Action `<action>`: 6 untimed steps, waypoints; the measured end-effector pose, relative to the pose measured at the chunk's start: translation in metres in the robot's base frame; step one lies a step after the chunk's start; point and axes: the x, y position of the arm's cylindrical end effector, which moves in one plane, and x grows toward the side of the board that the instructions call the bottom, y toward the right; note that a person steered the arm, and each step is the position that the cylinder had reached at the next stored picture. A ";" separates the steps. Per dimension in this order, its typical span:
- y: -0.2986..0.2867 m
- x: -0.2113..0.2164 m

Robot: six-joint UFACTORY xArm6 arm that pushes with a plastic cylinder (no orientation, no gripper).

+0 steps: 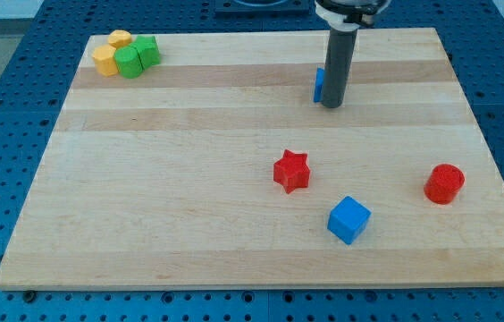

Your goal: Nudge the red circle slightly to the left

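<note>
The red circle (pixel 444 183) is a short red cylinder lying near the board's right edge, in the lower right. My tip (pixel 331 105) is far from it, near the view's top centre, at the end of the dark rod. The tip sits against a small blue block (pixel 319 84) that is mostly hidden behind the rod. A red star (pixel 291 171) lies near the board's middle, to the left of the red circle. A blue cube (pixel 349 219) lies below and between the star and the circle.
The wooden board (pixel 189 197) fills most of the view. At the top left corner two yellow blocks (pixel 113 52) and two green blocks (pixel 138 56) are bunched together. Blue perforated table surrounds the board.
</note>
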 end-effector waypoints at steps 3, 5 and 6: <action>0.077 0.029; 0.126 0.072; 0.140 0.093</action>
